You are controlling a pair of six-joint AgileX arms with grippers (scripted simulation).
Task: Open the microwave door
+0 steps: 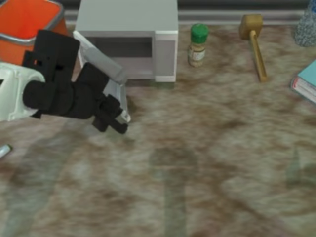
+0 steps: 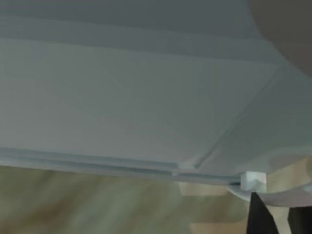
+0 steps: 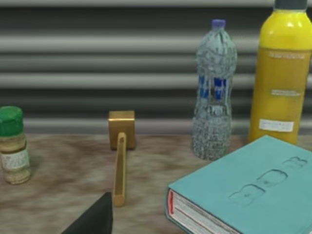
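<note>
The white-grey microwave (image 1: 127, 19) stands at the back of the table, left of the middle, with its grey control panel (image 1: 166, 55) on the right side. The microwave door (image 1: 101, 57) is swung out toward the front left, and the cavity shows behind it. My left gripper (image 1: 118, 121) is at the door's free edge, shut on the silvery-white bar handle (image 1: 126, 117). In the left wrist view the door panel (image 2: 122, 97) fills the picture, and the handle (image 2: 273, 195) sits between the dark fingers (image 2: 258, 217). My right gripper (image 3: 97, 222) is out of the top view, parked at the right.
An orange bin (image 1: 29, 24) stands behind my left arm. Right of the microwave are a green-lidded spice jar (image 1: 198, 45) and a wooden mallet (image 1: 254, 42). A teal book (image 1: 307, 79), a water bottle (image 3: 212, 92) and a yellow bottle (image 3: 282, 73) stand at the far right.
</note>
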